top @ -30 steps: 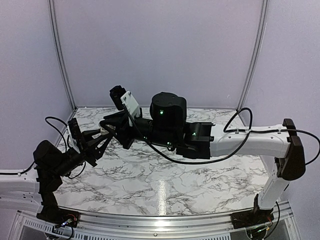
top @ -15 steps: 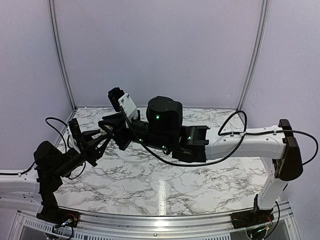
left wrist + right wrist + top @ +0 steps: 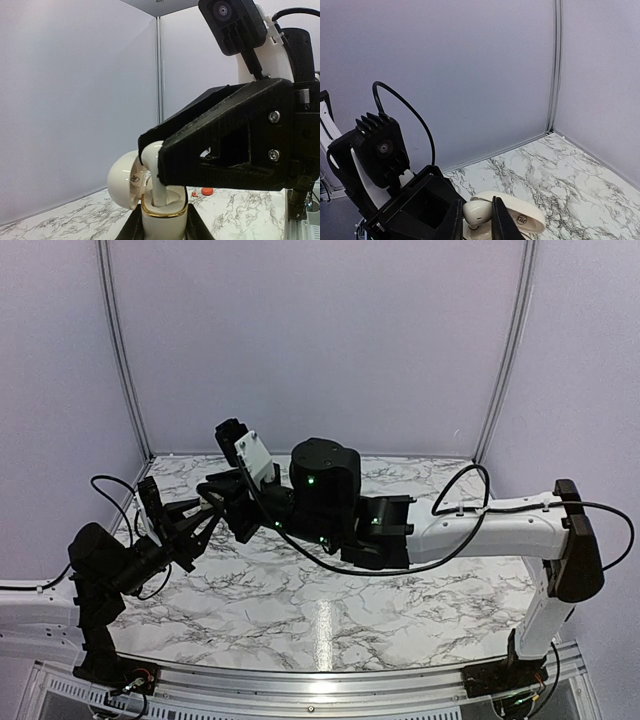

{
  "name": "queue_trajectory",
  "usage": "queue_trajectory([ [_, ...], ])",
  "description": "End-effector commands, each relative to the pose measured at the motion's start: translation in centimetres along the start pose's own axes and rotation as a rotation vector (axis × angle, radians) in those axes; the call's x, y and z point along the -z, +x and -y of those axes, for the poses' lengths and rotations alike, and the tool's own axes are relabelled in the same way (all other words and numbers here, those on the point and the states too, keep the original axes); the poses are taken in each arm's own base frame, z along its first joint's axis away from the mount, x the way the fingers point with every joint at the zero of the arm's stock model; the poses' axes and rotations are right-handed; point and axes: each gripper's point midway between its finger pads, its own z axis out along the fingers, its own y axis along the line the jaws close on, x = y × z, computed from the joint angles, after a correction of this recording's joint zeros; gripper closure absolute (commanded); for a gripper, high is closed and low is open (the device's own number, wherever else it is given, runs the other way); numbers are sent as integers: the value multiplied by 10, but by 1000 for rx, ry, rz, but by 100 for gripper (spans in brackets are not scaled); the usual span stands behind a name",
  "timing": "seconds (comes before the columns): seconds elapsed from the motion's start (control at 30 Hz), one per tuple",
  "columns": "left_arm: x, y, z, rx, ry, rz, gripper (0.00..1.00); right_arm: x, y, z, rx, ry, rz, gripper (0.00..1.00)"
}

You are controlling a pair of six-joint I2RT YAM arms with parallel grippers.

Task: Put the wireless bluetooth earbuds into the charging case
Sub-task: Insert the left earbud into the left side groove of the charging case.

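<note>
My left gripper point(image 3: 164, 223) is shut on a white charging case point(image 3: 161, 216) with a gold rim, held upright off the table, its lid point(image 3: 122, 181) swung open to the left. My right gripper point(image 3: 477, 216) is shut on a white earbud point(image 3: 479, 212), its fingers on either side of the bud's head. The earbud's stem point(image 3: 158, 186) points down into the case's socket. In the top view both grippers point(image 3: 208, 502) meet above the table's back left, and the case is almost hidden between them.
A small red round thing point(image 3: 206, 190) lies far off on the marble table point(image 3: 240, 210), with a tinier red piece point(image 3: 194, 193) beside it. The white enclosure walls and a corner post point(image 3: 553, 65) stand close behind. The right arm point(image 3: 480, 525) spans the table's middle.
The right arm has shifted a little left, toward the left gripper, bringing the earbud over the case. The left arm has stayed where it was.
</note>
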Motion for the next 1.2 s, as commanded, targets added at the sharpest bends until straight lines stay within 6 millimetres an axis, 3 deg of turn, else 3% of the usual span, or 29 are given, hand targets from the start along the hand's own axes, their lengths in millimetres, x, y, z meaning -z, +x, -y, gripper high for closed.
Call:
queue_trajectory([
  [0.0, 4, -32, -4, -10, -18, 120, 100, -3, 28, -1, -8, 10, -68, 81],
  [0.1, 3, -32, -3, -9, -15, 121, 100, -2, 28, 0, -7, 20, -67, 74],
  [0.43, 2, -29, -1, -5, 1, 111, 100, 0, 20, 1, 3, 25, -56, 70],
  [1.17, -1, -17, 10, 19, 65, 72, 100, 19, -55, 10, 130, 80, 43, 50],
])
